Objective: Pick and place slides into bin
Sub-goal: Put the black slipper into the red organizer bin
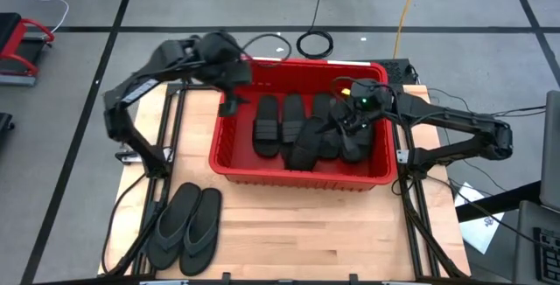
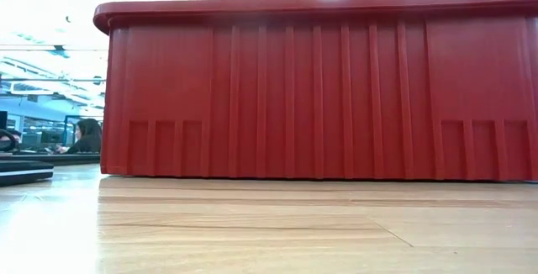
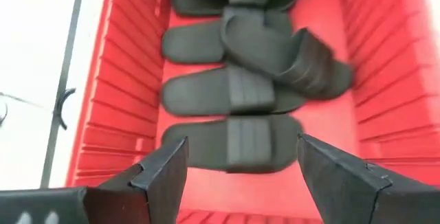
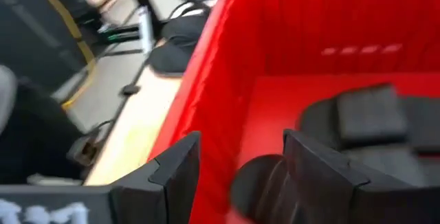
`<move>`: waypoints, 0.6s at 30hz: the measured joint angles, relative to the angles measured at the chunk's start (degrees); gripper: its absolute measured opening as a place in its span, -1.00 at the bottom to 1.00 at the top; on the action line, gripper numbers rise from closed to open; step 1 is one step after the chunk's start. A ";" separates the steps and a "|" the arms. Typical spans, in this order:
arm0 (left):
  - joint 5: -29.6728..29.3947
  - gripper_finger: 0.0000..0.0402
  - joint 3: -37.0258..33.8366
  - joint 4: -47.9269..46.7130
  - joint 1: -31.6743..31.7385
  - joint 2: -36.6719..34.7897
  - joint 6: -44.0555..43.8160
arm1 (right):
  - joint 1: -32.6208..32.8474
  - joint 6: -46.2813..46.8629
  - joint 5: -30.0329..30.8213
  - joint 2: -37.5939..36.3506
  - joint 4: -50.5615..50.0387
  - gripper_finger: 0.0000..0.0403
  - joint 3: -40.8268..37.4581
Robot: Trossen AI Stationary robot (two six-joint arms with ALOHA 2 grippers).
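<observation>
Place: I am working in a robotics lab with an open office behind.
Floor (image 1: pixel 490 5): grey, taped in black lines, cables (image 1: pixel 313 42) trailing across.
Desk (image 1: pixel 289 224): wooden top on a metal frame.
Background: a person (image 2: pixel 84 135) is sitting at screens.

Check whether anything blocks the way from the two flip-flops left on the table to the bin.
Nothing visible does. The flip-flops lie side by side on bare wood, apart from the red bin; only its near wall must be cleared. Both claws, left and right, are over the bin.
</observation>
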 joint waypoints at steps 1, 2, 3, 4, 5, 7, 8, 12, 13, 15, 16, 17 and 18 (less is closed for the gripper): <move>0.34 0.33 0.01 -0.20 -0.48 -0.88 -0.54 | -0.32 -0.41 -1.85 0.41 -0.95 0.00 0.00; 0.54 0.33 0.01 -0.21 -1.02 -1.81 -1.36 | -0.74 -0.81 -3.84 0.95 -1.90 0.00 0.00; 0.58 0.33 0.01 -0.21 -1.44 -2.52 -2.25 | -1.15 -1.14 -5.67 1.59 -2.92 0.00 0.00; 0.54 0.33 -0.01 -0.17 -1.82 -3.08 -3.24 | -1.57 -1.30 -7.46 2.40 -3.84 0.00 0.00; 0.40 0.33 0.00 -0.06 -2.16 -3.54 -4.16 | -2.01 -1.73 -8.65 3.34 -4.75 0.00 0.00; 0.09 0.33 -0.01 -0.06 -2.64 -4.02 -5.78 | -2.65 -2.86 -9.37 5.56 -6.54 0.00 0.00; 0.08 0.33 0.01 -0.04 -2.84 -4.09 -6.54 | -2.85 -3.74 -9.25 7.08 -7.43 0.00 0.00; -0.04 0.33 -0.01 -0.08 -3.76 -4.00 -8.42 | -3.50 -5.78 -7.26 13.19 -6.08 0.00 0.00; -0.33 0.33 -0.01 -0.08 -3.92 -4.00 -8.56 | -3.54 -5.76 -6.72 14.84 -4.91 0.00 0.00; -1.12 0.33 -0.01 -0.08 -4.36 -4.00 -8.57 | -3.42 -5.69 -6.40 17.94 -3.41 0.00 0.00; -1.57 0.33 -0.01 -0.06 -4.58 -4.00 -8.58 | -3.32 -5.27 -6.10 19.36 -2.72 0.00 -0.02; -1.63 0.33 -0.01 -0.06 -4.63 -4.00 -8.59 | -3.26 -5.04 -6.24 20.66 -2.03 0.00 -0.02; -1.72 0.33 -0.01 -0.06 -4.67 -4.00 -8.70 | -3.15 -4.95 -6.33 21.72 -1.76 0.00 -0.01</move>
